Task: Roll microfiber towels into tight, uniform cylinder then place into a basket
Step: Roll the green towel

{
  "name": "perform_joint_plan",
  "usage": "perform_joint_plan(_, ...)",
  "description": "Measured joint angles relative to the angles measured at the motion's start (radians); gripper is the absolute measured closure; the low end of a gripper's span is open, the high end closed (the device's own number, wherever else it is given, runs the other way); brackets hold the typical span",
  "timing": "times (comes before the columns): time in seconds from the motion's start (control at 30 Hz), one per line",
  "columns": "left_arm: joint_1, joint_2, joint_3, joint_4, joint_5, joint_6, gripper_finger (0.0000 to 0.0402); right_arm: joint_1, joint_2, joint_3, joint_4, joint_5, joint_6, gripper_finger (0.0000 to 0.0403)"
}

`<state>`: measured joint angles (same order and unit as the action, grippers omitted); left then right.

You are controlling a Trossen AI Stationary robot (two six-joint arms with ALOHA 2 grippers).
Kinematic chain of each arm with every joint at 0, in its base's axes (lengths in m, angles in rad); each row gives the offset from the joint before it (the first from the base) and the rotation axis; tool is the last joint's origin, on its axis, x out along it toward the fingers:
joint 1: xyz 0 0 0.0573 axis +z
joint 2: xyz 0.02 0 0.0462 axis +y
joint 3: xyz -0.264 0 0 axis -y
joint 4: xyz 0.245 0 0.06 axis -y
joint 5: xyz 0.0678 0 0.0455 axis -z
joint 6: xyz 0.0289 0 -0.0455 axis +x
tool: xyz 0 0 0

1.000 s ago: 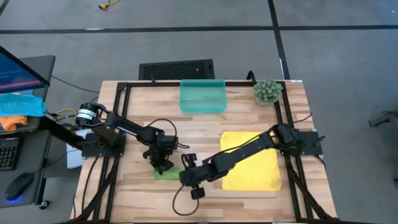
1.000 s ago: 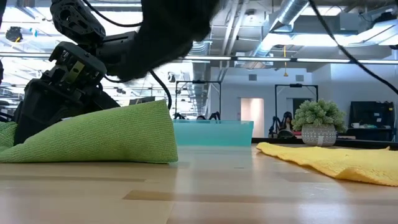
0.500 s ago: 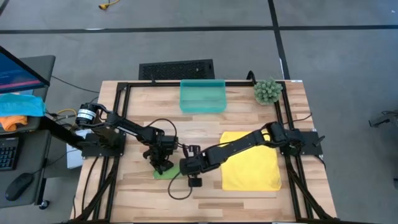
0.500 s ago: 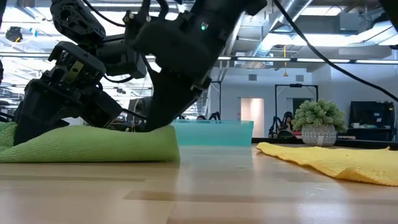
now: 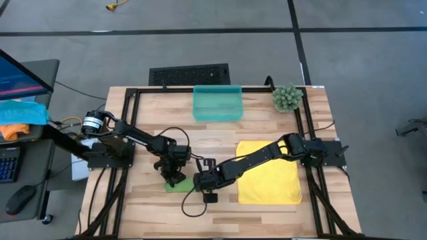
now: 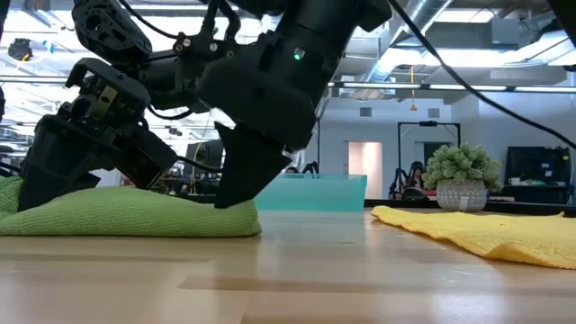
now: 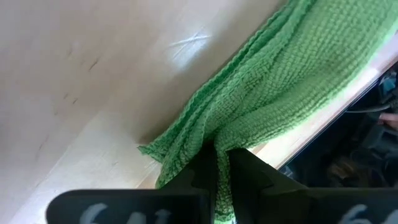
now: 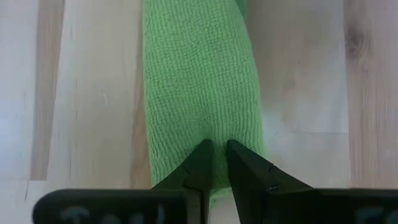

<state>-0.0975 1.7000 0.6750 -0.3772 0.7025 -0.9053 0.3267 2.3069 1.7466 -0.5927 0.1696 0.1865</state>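
Note:
The light green towel (image 5: 181,186) lies as a low, folded-over bundle on the table near its front, long side left to right; it also shows in the low view (image 6: 135,219). My left gripper (image 5: 174,178) is shut on its left part, and my right gripper (image 5: 199,181) is part open on its right end. The bright yellow towel (image 5: 270,172) lies flat on the table's right half, untouched. The teal basket (image 5: 217,104) stands at the far edge, middle. My left gripper pinches a bunched fold of the green towel (image 7: 210,132) between its two fingers, several layers, near the towel's left end. The fingers slant down from above. The towel rests on the table. My right gripper rests its two part-open fingers on the green towel's right end (image 8: 215,129), coming at it along its length from the table's right side and slanting down (image 6: 236,191). The towel lies flat on the table under the fingers.
A small potted plant (image 5: 287,98) stands at the far right corner. A black grille panel (image 5: 189,73) lies beyond the far edge. A black frame (image 5: 131,100) runs round the table. Bare wood shows in front of the towels (image 6: 360,279).
My right gripper has gone toward the table's far edge and down onto the green towel's right end. That end, raised in a peak a second ago, has come down and the towel now lies low and flat.

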Motion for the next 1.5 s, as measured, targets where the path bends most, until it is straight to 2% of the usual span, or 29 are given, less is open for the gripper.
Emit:
perform_joint_plan(0.17, -0.002, 0.002, -0.002, 0.027, 0.0, 0.038, 0.0363, -0.005, 0.001, 0.001, -0.01, -0.005, 0.02, 0.0326)
perform_joint_plan(0.47, -0.014, 0.0, 0.001, 0.041, 0.016, 0.07, 0.0254, -0.007, 0.002, -0.001, -0.016, -0.009, 0.024, 0.0326)
perform_joint_plan(0.6, -0.019, -0.01, 0.0, 0.042, 0.025, 0.106, 0.0233, -0.006, 0.004, -0.001, -0.017, -0.009, 0.024, 0.0326)
perform_joint_plan(0.73, -0.024, -0.073, -0.003, 0.029, -0.045, 0.125, 0.0235, -0.006, 0.004, -0.002, -0.018, -0.009, 0.024, 0.0326)
perform_joint_plan(0.9, -0.042, -0.214, -0.005, -0.032, -0.19, 0.111, 0.0246, -0.006, 0.004, -0.002, -0.023, -0.01, 0.024, 0.0326)
perform_joint_plan(1.13, -0.167, -0.414, -0.004, -0.162, -0.489, 0.137, 0.0253, -0.006, 0.004, -0.003, -0.022, -0.01, 0.024, 0.0326)
perform_joint_plan(1.33, -0.329, -0.468, -0.003, -0.071, -0.663, 0.237, 0.0253, -0.006, 0.004, -0.003, -0.022, -0.011, 0.024, 0.0326)
perform_joint_plan(1.5, -0.443, -0.437, -0.001, 0.043, -0.733, 0.337, 0.0253, -0.006, 0.004, -0.003, -0.021, -0.011, 0.024, 0.0326)
